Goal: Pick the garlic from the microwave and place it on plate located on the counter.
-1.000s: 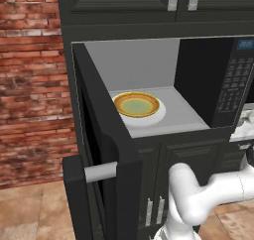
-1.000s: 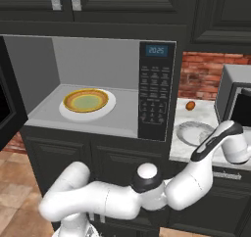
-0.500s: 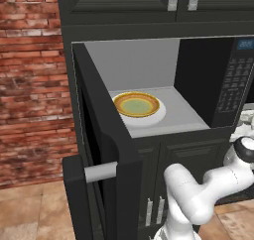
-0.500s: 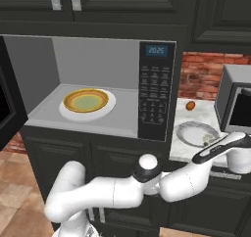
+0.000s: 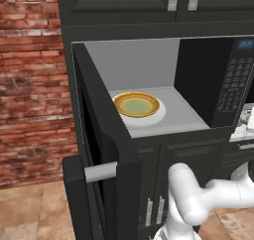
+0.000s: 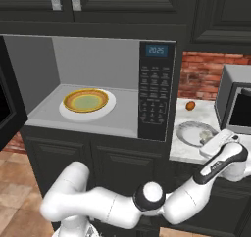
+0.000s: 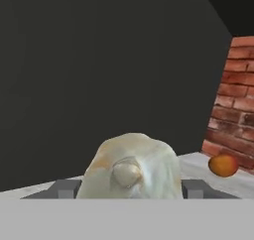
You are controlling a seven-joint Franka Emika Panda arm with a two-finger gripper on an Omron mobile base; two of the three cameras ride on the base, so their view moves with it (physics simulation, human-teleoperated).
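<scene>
Papery, mottled whitish skin on the garlic (image 7: 131,167), matt pale lining inside the glossy black microwave (image 6: 98,79), smooth grey metal-look bar handle (image 5: 100,171), pale stone-look counter (image 6: 182,151), rough red brick wall (image 5: 32,80), glazed orange-rimmed dish (image 6: 86,100), smooth white plastic-look arm (image 6: 103,209)

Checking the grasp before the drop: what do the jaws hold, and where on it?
The small whitish-grey garlic bulb, pinched across its lower sides between the two dark fingertips of the gripper.
</scene>
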